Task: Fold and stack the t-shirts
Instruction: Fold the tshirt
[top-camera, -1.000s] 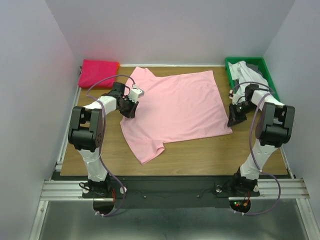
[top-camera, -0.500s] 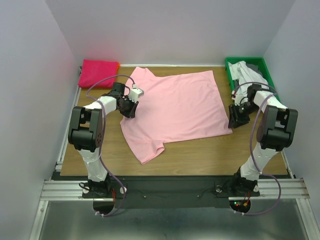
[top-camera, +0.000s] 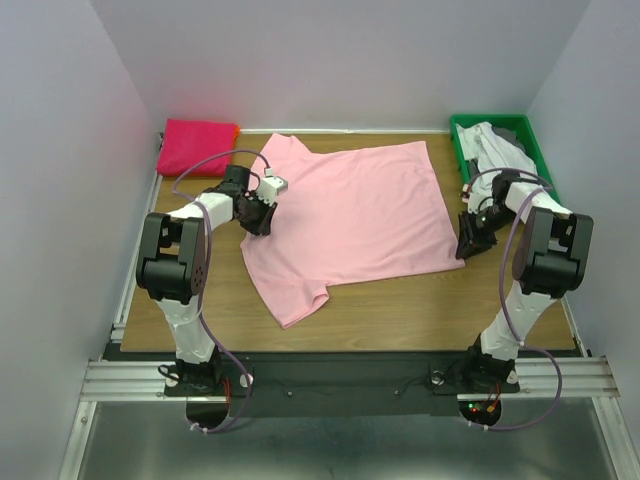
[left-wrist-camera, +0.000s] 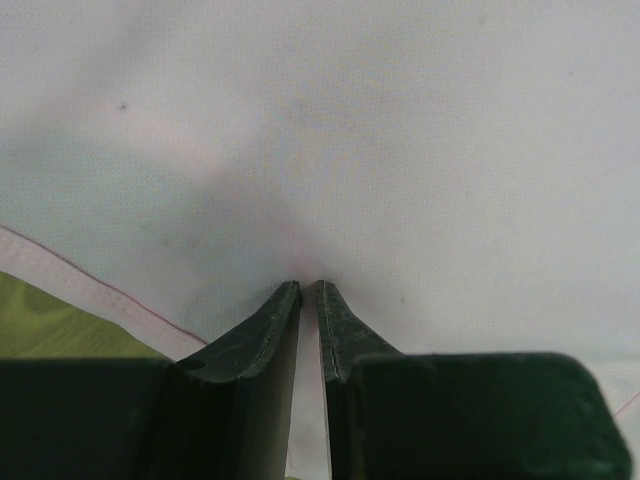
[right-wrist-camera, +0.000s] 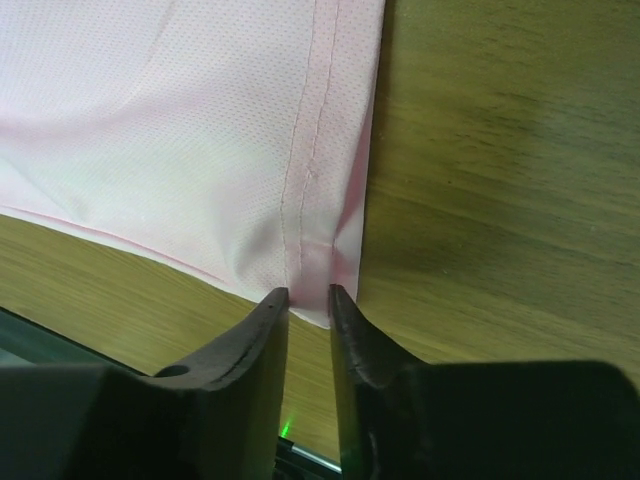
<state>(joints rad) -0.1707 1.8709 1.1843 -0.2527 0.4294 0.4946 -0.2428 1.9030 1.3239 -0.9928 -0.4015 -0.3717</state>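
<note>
Edged inward onto the pink t-shirt (top-camera: 350, 215) hem corner with the right gripper (right-wrist-camera: 309, 293), now closing on it.
Spread flat, lying lengthwise neck-to-hem from left gripper (left-wrist-camera: 308, 285) across to right; gripped at neither end yet, jaws nearly closed on cloth, each arm nearest its own end.

left wrist: pink t-shirt (left-wrist-camera: 400, 150) blurred (edges cut off) | top: left end effector (top-camera: 258, 224) fingertips too small to tell

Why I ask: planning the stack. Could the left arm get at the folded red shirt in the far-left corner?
Probably yes: the red shirt lies just beyond the left gripper, nothing between, though its jaws now rest on the pink shirt.
</note>
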